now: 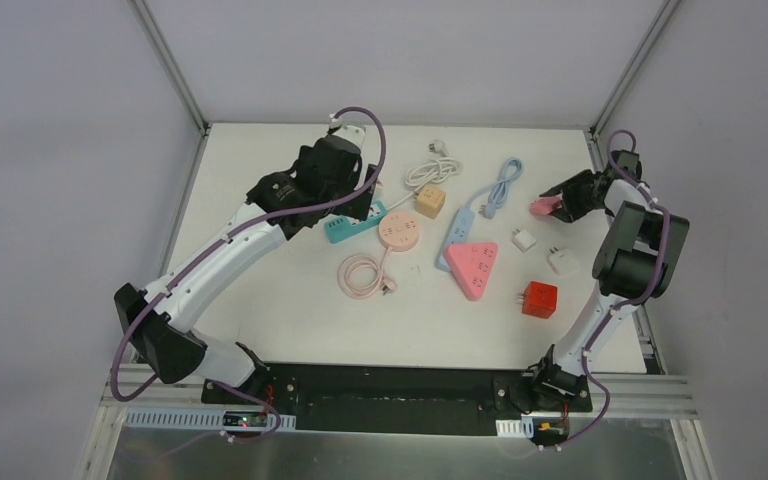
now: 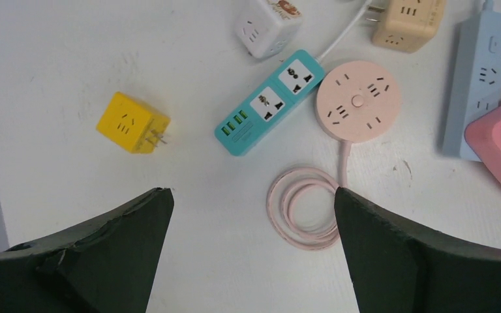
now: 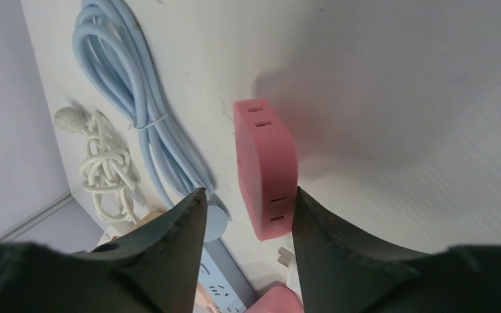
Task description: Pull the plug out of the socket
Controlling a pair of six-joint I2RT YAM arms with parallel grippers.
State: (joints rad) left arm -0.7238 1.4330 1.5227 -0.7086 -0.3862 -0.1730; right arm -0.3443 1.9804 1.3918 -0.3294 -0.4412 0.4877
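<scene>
A pink plug adapter point(image 3: 264, 163) with slots in its side sits between the fingers of my right gripper point(image 3: 248, 192). The jaws are open. The right finger touches or nearly touches the adapter, and a gap shows on the left side. In the top view the adapter point(image 1: 540, 206) is at the right gripper point(image 1: 558, 203), at the table's far right. My left gripper point(image 2: 254, 192) is open and empty, above bare table near a teal power strip point(image 2: 271, 101) and a round pink socket point(image 2: 359, 101) with a coiled pink cord point(image 2: 303, 208). Their visible outlets are empty.
A yellow cube point(image 2: 132, 122), a white cube point(image 2: 267, 26), a tan cube point(image 2: 409, 23) and a blue strip point(image 2: 476, 78) lie around the left gripper. A pink triangular socket point(image 1: 473, 268), a red cube point(image 1: 539, 299) and two white adapters point(image 1: 524, 240) lie centre-right. Blue point(image 3: 124, 85) and white point(image 3: 104, 163) cable bundles lie beyond the right gripper.
</scene>
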